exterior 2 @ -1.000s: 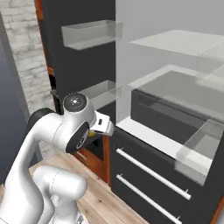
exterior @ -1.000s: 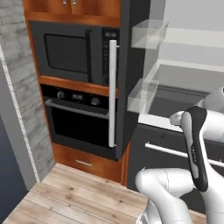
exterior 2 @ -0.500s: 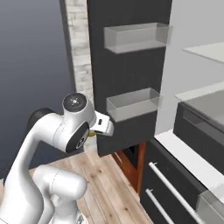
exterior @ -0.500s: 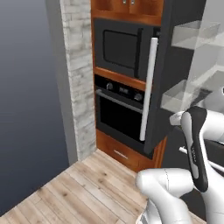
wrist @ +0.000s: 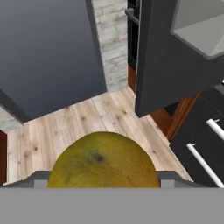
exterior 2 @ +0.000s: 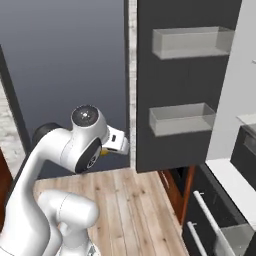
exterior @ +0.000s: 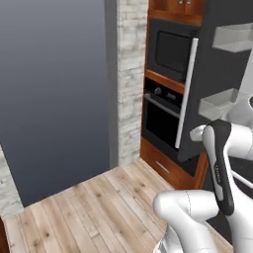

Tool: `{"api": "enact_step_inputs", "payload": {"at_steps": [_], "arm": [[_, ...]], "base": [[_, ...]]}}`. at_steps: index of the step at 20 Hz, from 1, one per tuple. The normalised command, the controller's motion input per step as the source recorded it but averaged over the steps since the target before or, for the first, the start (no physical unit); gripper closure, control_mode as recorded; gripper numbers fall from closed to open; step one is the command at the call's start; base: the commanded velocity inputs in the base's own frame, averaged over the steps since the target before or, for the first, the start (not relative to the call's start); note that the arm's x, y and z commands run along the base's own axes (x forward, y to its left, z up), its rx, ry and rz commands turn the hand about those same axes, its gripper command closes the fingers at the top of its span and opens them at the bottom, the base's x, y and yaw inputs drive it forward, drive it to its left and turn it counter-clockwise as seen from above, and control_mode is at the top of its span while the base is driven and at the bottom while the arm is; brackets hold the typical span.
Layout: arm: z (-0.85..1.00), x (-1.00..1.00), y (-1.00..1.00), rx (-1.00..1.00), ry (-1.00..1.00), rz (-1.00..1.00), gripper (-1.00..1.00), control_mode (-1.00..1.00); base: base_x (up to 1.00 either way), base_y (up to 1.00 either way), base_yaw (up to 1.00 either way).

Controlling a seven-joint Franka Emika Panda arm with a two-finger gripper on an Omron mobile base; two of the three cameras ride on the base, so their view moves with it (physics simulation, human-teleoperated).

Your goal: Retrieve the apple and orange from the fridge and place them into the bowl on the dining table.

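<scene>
Wooden floor and a grey wall have swung into view beside the fridge [exterior 2: 185, 85] door: your base has turned away. Your end effector [exterior 2: 116, 144], jaws wide, grips the orange [wrist: 103, 161], so the bowl comes next.

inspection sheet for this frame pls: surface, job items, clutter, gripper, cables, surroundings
Surface: wood plank floor; edge of a pale worktop in view at the right of the right base view.
Job's things: orange, yellow-olive, sits between the fingertips in the hand view. Fridge door stands open, dark grey, two clear door bins, both look empty.
Clutter: nothing seen.
Gripper: gripper closed on the orange, jaws wide around it.
Cables: nothing seen.
Surroundings: stone pillar, black wall oven with microwave above in wood cabinetry, plain grey wall.
</scene>
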Motion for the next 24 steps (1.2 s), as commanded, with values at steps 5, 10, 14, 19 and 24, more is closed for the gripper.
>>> {"api": "enact_step_inputs", "payload": {"at_steps": [5,10,14,19,24], "arm": [[0.00,0.00,0.00,0.00,0.00,0.00,1.00,1.00],[0.00,0.00,0.00,0.00,0.00,0.00,1.00,1.00],[0.00,0.00,0.00,0.00,0.00,0.00,1.00,1.00],[0.00,0.00,0.00,0.00,0.00,0.00,1.00,1.00],[0.00,0.00,0.00,0.00,0.00,0.00,1.00,1.00]], "base": [[-1.00,0.00,0.34],[-1.00,0.00,0.33],[-1.00,0.00,0.33],[-1.00,0.05,0.31],[-1.00,0.43,0.26]]}}
